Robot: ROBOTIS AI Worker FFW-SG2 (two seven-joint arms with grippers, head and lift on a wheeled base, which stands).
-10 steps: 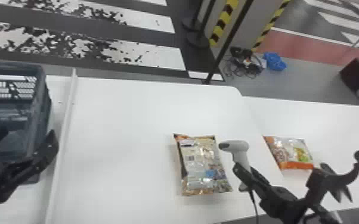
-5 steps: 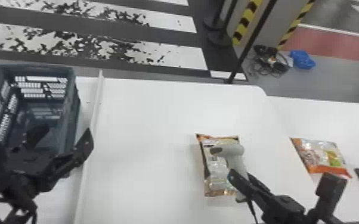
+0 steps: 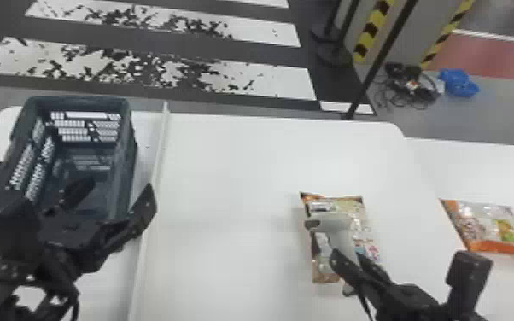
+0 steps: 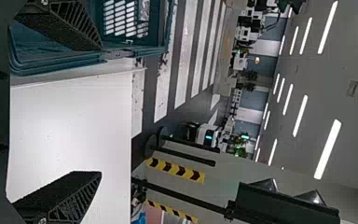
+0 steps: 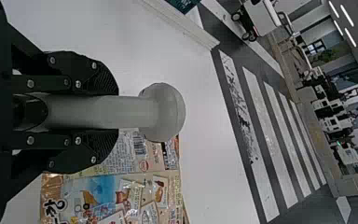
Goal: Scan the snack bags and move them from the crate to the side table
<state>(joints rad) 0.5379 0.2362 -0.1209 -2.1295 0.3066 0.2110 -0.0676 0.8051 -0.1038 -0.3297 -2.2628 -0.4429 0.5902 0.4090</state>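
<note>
Over the near end of the crate (image 3: 130, 170), my left gripper (image 3: 111, 200) stands open with nothing between its fingers; the left wrist view has this gripper (image 4: 100, 109) beside the crate (image 4: 121, 53). My right gripper (image 3: 348, 260) is shut on the grey-white scanner (image 3: 333, 230), whose head is above a snack bag (image 3: 354, 205) lying flat on the table. In the right wrist view, the right gripper (image 5: 116, 112) clasps the scanner (image 5: 161, 112), and the bag (image 5: 107, 191) has its barcode side up. Another snack bag (image 3: 486, 226) lies on the side table (image 3: 474, 170).
A raised white strip (image 3: 158, 158) runs along the main table (image 3: 235, 179) between crate and bag. Beyond the tables stand a dark post (image 3: 380, 59) and striped barriers (image 3: 373, 32). A blue item (image 3: 459, 83) and cables (image 3: 412, 87) lie on the floor.
The head view has swung toward the left, bringing more of the crate into sight. The scanner has shifted left relative to the bag and now overlaps it. Both grippers keep their state.
</note>
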